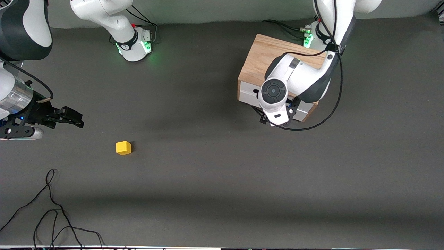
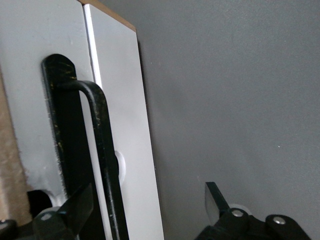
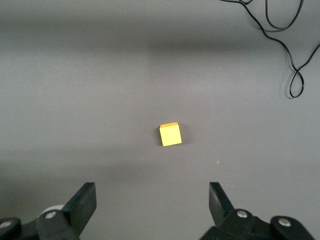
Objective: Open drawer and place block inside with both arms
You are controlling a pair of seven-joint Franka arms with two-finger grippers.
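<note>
On the grey bench we judge the block light and rigid, best pinched on flat sides by the spread right claw, while the left claw, fingers apart, straddles the stiff drawer handle.

White arms with dark grey joints, black cables (green-lit bases).

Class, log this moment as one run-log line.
left gripper: open at drawer handle | right gripper: open, empty | block: on table

I count one yellow block, one wooden box with two drawers — one black handle. My two arms, two grippers — left, right. One loose cable.
</note>
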